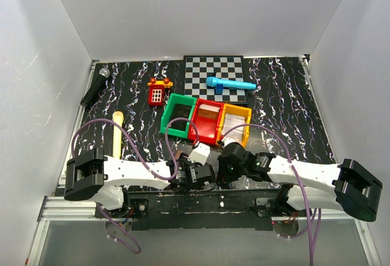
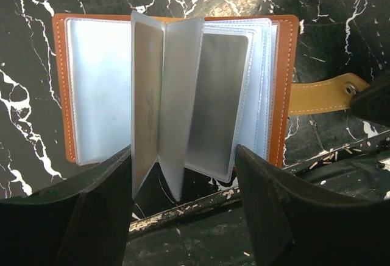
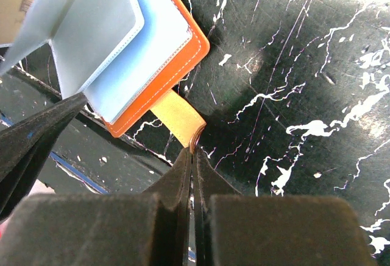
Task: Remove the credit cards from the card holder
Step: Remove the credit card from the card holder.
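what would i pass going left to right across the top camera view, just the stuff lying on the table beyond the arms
black microphone → pale wooden stick → red toy phone → green bin → red bin → orange bin

Bright overhead light glares on the black marbled table top.

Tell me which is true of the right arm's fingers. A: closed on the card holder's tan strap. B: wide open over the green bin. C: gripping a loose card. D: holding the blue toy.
A: the right wrist view shows the right fingers pinched on the tan strap of the card holder.
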Controlling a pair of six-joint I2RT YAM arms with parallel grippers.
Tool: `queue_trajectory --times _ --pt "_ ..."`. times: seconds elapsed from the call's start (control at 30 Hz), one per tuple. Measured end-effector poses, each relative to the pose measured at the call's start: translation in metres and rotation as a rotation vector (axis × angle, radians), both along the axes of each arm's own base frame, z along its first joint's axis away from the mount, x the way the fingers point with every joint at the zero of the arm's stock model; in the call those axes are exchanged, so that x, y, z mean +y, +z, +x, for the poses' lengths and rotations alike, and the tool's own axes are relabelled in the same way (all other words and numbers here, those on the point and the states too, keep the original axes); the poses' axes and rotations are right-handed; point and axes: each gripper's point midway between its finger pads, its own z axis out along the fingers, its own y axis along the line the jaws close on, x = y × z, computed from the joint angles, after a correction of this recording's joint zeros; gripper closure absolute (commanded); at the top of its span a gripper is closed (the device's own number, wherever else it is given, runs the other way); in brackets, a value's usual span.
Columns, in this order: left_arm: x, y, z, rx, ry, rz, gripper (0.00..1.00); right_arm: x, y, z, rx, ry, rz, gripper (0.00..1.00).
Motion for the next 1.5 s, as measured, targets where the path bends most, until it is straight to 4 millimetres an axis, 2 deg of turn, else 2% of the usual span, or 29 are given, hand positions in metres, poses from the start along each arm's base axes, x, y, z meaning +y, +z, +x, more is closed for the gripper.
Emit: queue_trajectory --times 0.2,0.67,1.23,1.5 --pt "0.007 0.003 0.001 -0.013 0.022 -0.008 0.34 0.0 0.0 0.0 0.0 0.0 0.0 0.99" --pt "0.003 0.009 0.003 -0.028 -0.005 -0.021 0.34 0.0 0.0 0.0 0.0 0.0 0.0 0.99" --pt "-0.026 0.015 -0.004 0.005 -0.11 -0.11 0.33 0.0 -0.001 0.0 0.004 -0.006 0.003 0.99" --pt "-0.03 0.027 -0.003 -0.005 -0.114 -0.153 0.32 -0.003 -0.004 -0.002 0.012 -0.014 0.0 0.99"
